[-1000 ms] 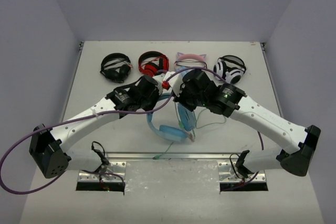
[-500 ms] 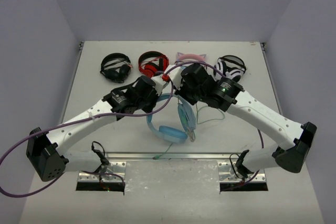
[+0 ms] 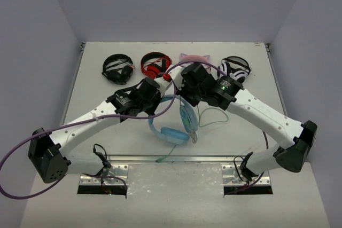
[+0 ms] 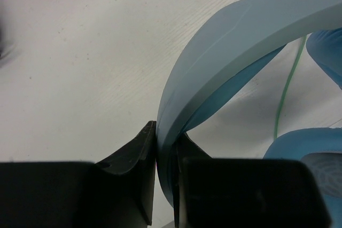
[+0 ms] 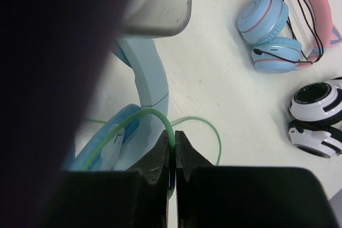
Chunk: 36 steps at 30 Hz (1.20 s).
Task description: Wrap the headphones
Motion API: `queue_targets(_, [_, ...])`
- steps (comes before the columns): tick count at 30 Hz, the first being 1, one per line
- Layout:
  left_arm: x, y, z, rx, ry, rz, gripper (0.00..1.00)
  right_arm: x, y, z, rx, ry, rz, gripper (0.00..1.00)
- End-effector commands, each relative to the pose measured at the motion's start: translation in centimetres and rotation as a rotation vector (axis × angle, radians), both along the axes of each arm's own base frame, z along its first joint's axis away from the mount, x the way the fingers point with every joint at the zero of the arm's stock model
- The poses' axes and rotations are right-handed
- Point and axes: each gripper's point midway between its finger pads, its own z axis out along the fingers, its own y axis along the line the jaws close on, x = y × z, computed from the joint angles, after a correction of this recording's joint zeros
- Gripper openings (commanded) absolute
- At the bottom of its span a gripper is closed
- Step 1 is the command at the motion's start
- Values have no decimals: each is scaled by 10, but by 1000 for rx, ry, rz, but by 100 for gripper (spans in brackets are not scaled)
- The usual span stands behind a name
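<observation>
Headphones (image 3: 172, 133) are held up above mid-table, the cat-ear pair (image 3: 193, 59) off at their 12 o'clock near the far edge, and both arms are bent in over them. Left gripper (image 4: 166, 134) is clamped on the blue headband (image 4: 230, 36), while the right gripper (image 5: 172, 141) is pinched tight on the pale-green cable (image 5: 155, 113), which loops out at 3 o'clock from the cups.

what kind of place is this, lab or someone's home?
Likely a lab test cell, not a home: bare white table boxed in by plain walls, metal rail along its near edge, black pair and red pair of headphones lined up at the back.
</observation>
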Motion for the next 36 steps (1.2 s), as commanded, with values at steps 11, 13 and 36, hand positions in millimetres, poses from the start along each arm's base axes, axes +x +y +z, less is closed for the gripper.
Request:
queue_targets(11, [16,-22,46,-154,-110,40,1,-11,33,2,144,93,42,1])
queue_targets(13, [15,-23,51,-174,-118,33,0,-6,30,-1,128,75,19,1])
queue_targets(36, [9,-15,95,-298,-229,49,0,12,-25,0,58,-58,-210,1])
